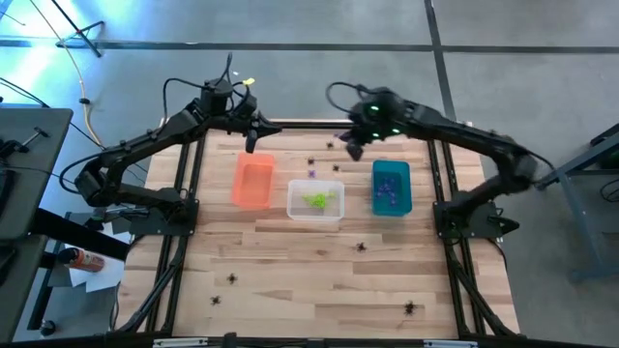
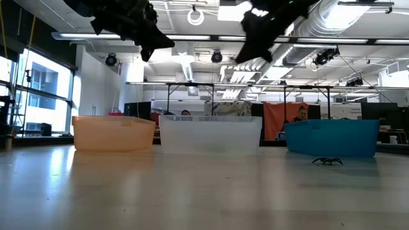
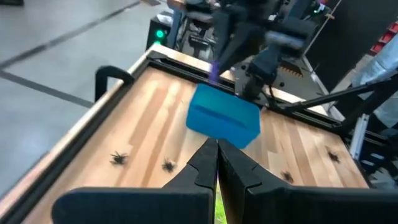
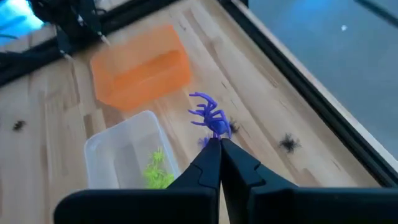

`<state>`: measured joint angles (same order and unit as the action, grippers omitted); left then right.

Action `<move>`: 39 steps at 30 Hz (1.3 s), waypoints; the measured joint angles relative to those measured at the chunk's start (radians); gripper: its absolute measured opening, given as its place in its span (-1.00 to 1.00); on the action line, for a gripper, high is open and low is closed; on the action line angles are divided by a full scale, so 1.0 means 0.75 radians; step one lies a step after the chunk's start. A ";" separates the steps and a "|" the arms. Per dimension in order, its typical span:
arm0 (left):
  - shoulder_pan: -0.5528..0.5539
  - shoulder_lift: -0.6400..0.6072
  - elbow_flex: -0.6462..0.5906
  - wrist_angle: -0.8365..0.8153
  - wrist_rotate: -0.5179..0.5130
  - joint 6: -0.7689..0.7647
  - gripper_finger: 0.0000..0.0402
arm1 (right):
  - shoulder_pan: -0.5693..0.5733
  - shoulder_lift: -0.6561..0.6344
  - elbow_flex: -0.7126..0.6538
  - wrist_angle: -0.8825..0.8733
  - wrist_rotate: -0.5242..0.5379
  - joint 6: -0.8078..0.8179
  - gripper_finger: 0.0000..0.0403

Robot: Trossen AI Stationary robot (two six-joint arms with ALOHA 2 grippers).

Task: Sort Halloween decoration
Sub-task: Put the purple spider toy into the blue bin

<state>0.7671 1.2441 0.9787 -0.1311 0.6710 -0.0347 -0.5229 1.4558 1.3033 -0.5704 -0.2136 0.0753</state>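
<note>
While the three bins stood in a row across the far half of the table [image 1: 290,261], the sorting was seen to be only partly done. At the left, the left gripper [image 1: 250,143] was held above the far edge of the orange bin [image 1: 253,181]; its fingers were pressed together and nothing was seen between them. The orange bin looked empty. In the middle, lime green spiders [image 1: 317,200] were lying in the clear bin [image 1: 315,201]. Further right, the right gripper [image 4: 217,144] was raised above the table behind the teal bin [image 1: 391,187], and its tips were closed on a purple spider [image 4: 208,115], which was lifted clear of the wood. Purple pieces could be made out in the teal bin. Black spiders [image 1: 362,246] were scattered on the table, some behind the bins and some near the front edge.

The step in hand was judged to be the carrying of the purple spider. For the next move, the right gripper would probably have to be brought over the teal bin and opened there, so that the spider falls inside.
</note>
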 joint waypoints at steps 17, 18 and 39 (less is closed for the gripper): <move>0.008 0.001 0.000 0.192 -0.008 -0.022 -1.00 | -0.001 -0.638 -0.501 -0.167 0.074 0.311 -1.00; 0.008 0.001 0.000 0.199 -0.008 -0.022 -1.00 | -0.001 -0.609 -0.459 -0.333 0.075 0.302 -1.00; 0.006 0.001 0.000 0.202 -0.013 -0.088 -1.00 | -0.001 -0.110 -0.789 -0.382 -0.045 0.279 -1.00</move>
<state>0.7719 1.2449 0.9787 0.0204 0.6615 -0.1009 -0.5240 1.3731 0.7116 -0.8570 -0.2474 0.2848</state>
